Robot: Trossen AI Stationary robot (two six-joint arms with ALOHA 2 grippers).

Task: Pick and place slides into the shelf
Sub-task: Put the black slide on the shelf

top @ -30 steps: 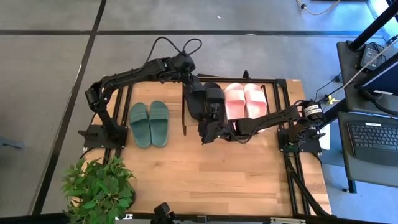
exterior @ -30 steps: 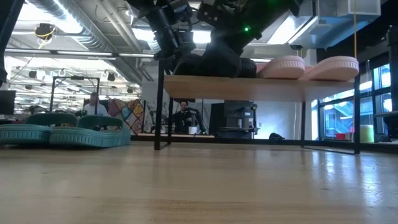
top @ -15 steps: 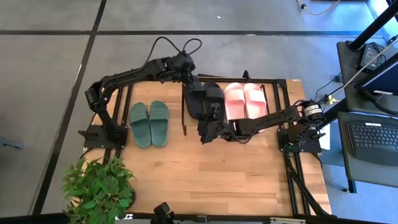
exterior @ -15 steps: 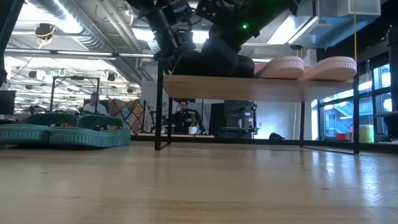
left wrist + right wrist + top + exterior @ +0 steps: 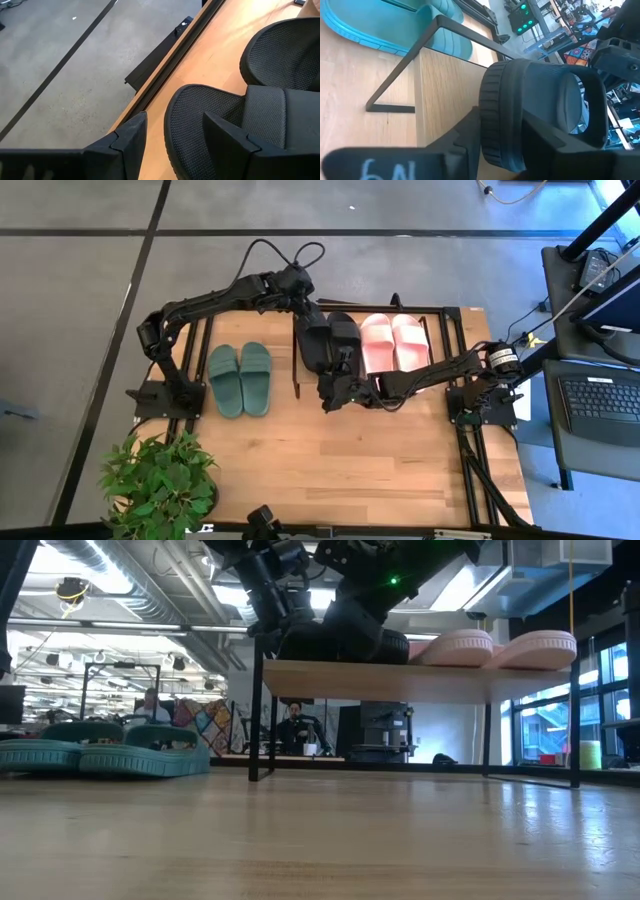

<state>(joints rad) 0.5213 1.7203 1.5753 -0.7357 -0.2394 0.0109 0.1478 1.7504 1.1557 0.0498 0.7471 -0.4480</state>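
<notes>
Overhead, table-level and close wrist views share the shelf (image 5: 445,320).

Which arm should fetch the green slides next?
Likely the left: the green slides lie on the table beside its base, clear of the shelf. The right gripper grips a black slide.

Wooden table (image 5: 330,450), light top. Shelf (image 5: 440,315) sits on its far half, black tube frame w/ wooden board. On the board: pink slides (image 5: 394,340) at right, black slides (image 5: 327,340) just beside them at left, side by side. Green slides (image 5: 240,378) lie flat on the table itself, left of the shelf, near the left arm's base. Near half of table bare wood except for a leafy plant at the left corner.
</notes>
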